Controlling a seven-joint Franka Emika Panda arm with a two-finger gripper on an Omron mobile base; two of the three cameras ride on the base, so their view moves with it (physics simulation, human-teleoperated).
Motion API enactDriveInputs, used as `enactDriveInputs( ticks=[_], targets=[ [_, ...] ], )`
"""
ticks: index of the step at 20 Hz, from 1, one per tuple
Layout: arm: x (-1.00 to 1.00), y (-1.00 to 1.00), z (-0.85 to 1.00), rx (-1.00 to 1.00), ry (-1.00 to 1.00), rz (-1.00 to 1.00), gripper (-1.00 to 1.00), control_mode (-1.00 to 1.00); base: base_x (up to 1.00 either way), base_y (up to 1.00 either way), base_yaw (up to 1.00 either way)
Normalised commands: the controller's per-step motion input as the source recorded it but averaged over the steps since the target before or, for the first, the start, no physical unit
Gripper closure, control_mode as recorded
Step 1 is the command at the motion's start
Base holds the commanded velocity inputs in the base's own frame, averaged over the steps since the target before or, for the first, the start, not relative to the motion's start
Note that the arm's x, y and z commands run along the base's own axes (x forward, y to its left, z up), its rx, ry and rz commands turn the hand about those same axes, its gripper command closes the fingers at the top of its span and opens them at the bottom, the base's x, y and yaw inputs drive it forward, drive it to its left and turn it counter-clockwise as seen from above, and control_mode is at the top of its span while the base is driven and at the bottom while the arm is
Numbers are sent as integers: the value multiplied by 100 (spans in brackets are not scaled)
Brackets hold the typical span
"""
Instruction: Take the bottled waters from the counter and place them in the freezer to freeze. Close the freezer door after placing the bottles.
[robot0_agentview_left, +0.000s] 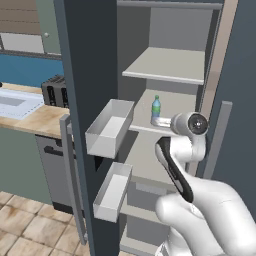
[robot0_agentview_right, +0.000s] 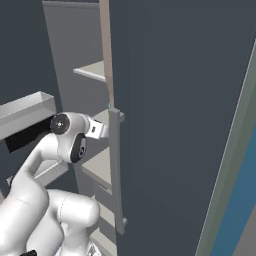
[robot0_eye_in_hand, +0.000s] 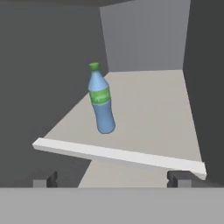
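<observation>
So the freezer door (robot0_agentview_left: 87, 125) was swung wide at the left, leaving the shelves reachable. The blue bottle (robot0_eye_in_hand: 101, 101) was stood upright on a freezer shelf (robot0_eye_in_hand: 144, 109), near its front edge. The gripper (robot0_eye_in_hand: 116, 180) was spread wide just outside, with nothing held, so probably released.

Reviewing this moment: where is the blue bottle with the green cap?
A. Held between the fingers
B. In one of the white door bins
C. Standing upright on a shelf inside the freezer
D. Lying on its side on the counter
C: the blue bottle stands upright on a pale freezer shelf, apart from the open gripper, whose fingers are spread wide below it.
</observation>
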Motion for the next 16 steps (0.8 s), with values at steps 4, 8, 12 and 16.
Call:
enactDriveInputs(
  ticks=[4, 8, 12, 16],
  targets=[
    [-40, 1, 13, 0, 0, 1, -100, -100, 0, 0, 0],
    [-40, 2, 12, 0, 0, 0, -100, -100, 0, 0, 0],
    [-44, 0, 11, 0, 0, 0, -100, -100, 0, 0, 0],
    [-45, 0, 17, 0, 2, 3, -100, -100, 0, 0, 0]
  ],
)
